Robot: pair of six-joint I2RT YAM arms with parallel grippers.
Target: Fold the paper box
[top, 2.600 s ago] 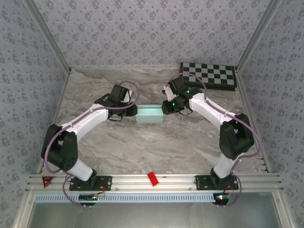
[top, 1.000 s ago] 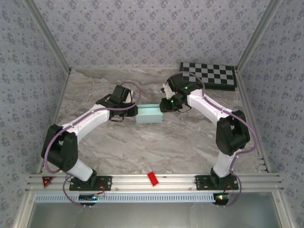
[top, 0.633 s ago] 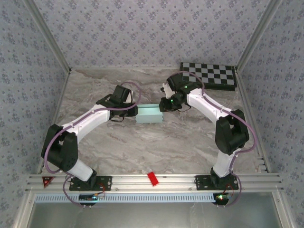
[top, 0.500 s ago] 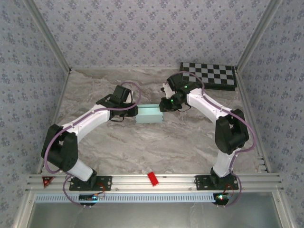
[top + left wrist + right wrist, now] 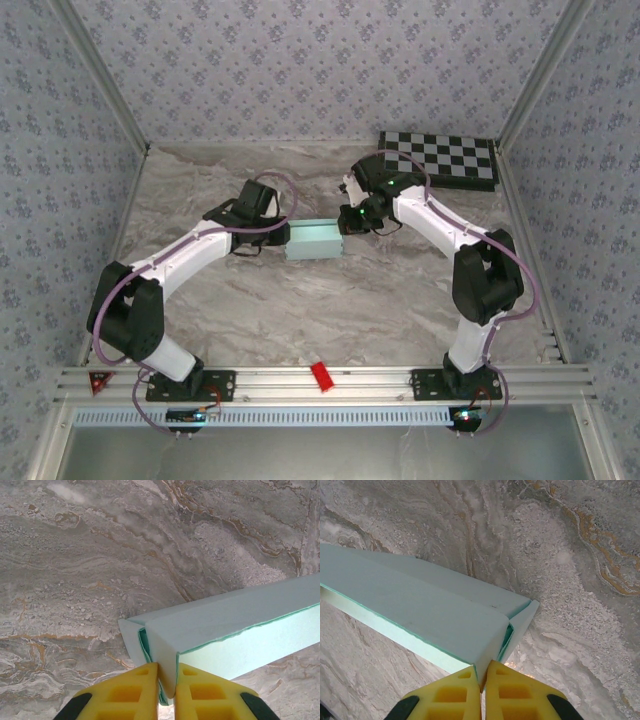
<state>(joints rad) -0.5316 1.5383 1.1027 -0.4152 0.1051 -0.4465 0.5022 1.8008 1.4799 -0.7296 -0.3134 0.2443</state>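
**Both ends pinched, flaps to tuck**

The bench (image 5: pixel 300 310) carries a checkerboard (image 5: pixel 440 160) at its far right corner, well apart and no obstacle. The paper box (image 5: pixel 314 240) lies mid-bench between the arms. The left fingers (image 5: pixel 132 690) are clenched on its left end, the right fingers (image 5: pixel 452 697) on its right. Closing the ends seems to be the step in hand. Next, the loose flaps need tucking gently.

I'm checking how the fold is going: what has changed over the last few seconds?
The right pincer shifted slightly toward the far side of the table and closed on the right end of the paper box. The left pincer stayed clamped on the box's left end, and the box lay where it was.
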